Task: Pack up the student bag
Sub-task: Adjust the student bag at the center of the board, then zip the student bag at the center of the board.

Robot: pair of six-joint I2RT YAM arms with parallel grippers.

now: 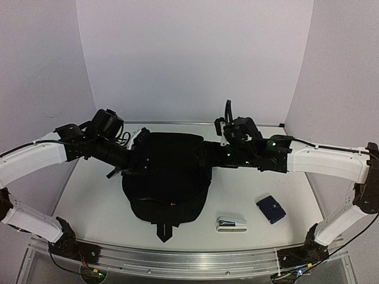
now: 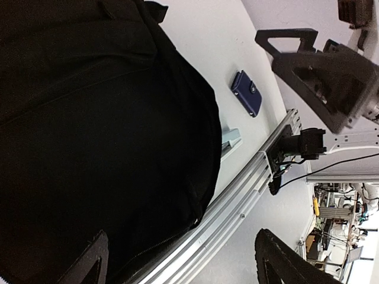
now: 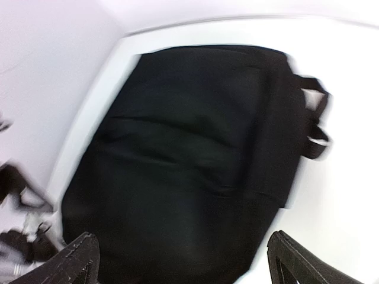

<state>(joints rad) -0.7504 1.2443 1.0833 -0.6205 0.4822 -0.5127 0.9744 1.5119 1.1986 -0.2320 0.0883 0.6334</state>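
The student bag [image 1: 169, 177], a large black fabric backpack, lies flat in the middle of the table with a strap end pointing at the near edge. My left gripper [image 1: 137, 161] is at the bag's upper left edge. In its wrist view the bag [image 2: 100, 130] fills the left side and the left gripper [image 2: 183, 266] is open, one finger over the fabric and nothing pinched. My right gripper [image 1: 208, 155] is at the bag's upper right edge. The blurred right wrist view shows the bag [image 3: 201, 154] below the right gripper [image 3: 186, 263], which is open and holds nothing.
A small grey and white stapler-like object [image 1: 231, 222] and a dark blue wallet-like pouch [image 1: 270, 209] lie to the right of the bag near the front. The pouch [image 2: 246, 93] also shows in the left wrist view. An aluminium rail [image 1: 189, 260] runs along the near table edge.
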